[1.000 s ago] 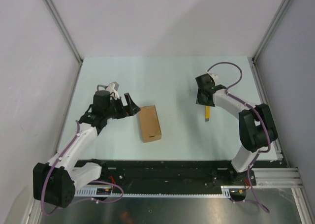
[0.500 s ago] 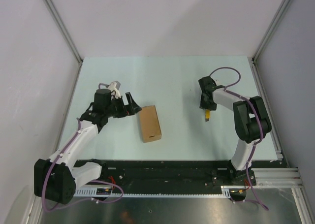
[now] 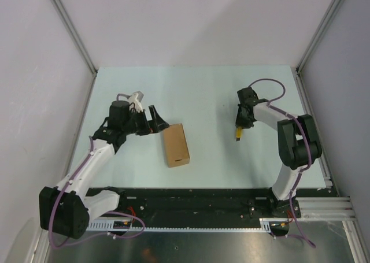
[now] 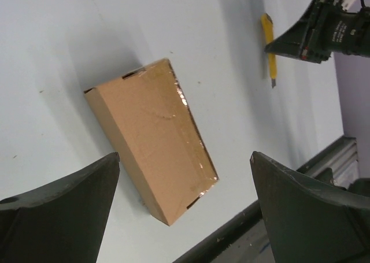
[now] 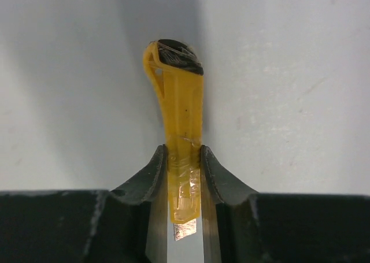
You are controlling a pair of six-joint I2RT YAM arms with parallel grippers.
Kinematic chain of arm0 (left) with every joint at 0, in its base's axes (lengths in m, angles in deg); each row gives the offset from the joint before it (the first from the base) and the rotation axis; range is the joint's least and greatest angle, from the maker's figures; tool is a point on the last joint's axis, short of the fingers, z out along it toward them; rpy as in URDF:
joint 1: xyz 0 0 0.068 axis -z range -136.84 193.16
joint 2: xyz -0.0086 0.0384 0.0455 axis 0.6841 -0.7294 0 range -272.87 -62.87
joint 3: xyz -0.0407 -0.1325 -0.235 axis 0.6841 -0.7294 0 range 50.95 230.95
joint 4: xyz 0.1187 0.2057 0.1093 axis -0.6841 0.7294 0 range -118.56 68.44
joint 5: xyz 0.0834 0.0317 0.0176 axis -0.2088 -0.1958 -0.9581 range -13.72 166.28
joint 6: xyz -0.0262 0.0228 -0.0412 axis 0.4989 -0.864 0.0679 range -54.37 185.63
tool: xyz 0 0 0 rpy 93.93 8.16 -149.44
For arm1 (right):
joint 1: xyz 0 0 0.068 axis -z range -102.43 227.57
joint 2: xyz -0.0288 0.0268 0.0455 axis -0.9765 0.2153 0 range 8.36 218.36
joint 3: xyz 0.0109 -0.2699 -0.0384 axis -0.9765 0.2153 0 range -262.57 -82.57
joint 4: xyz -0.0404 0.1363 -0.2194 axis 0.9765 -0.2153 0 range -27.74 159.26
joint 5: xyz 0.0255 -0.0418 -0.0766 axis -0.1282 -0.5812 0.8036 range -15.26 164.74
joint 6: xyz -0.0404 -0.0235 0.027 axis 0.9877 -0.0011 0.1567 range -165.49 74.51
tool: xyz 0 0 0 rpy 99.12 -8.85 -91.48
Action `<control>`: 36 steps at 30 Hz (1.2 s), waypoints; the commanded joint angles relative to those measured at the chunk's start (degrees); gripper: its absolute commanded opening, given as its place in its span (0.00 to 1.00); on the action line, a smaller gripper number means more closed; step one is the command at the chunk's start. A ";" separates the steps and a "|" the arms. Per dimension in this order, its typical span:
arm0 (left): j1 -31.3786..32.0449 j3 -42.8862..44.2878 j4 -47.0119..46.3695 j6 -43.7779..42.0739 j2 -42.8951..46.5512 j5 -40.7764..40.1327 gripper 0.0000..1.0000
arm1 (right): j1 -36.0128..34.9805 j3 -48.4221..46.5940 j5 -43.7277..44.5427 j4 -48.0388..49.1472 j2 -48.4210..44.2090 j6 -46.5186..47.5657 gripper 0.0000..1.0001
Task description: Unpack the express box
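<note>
The express box point(image 3: 176, 145) is a closed brown carton lying flat on the pale table, also seen in the left wrist view point(image 4: 153, 141). My left gripper point(image 3: 156, 121) hovers just left of the box's far end, wide open with nothing between its fingers point(image 4: 184, 159). On the right side of the table lies a yellow utility knife point(image 3: 237, 134). My right gripper point(image 3: 240, 122) is down over the knife's far end. In the right wrist view its fingers press both sides of the knife point(image 5: 182, 113) near the blade end, so the gripper point(image 5: 184, 151) is shut on it.
A black rail point(image 3: 196, 199) runs along the table's near edge, where both arm bases are mounted. Grey walls and aluminium posts point(image 3: 72, 29) close in the left, back and right sides. The box and knife are over two hands' widths apart.
My right gripper has come down over the knife and closed on it. The knife's near end has swung slightly left. The left gripper has shifted a little toward the back, still open.
</note>
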 commanded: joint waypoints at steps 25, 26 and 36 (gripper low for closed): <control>19.11 20.63 -25.53 8.39 -3.81 21.51 1.00 | -6.31 -0.99 -40.25 30.42 -43.22 -14.94 0.06; 19.37 20.18 -30.34 10.16 -3.99 21.60 1.00 | -6.57 -1.07 -41.56 31.23 -44.27 -15.38 0.06; 26.23 26.94 -32.76 11.14 -9.96 21.16 1.00 | -10.97 -1.07 -45.71 37.13 -47.00 -17.23 0.07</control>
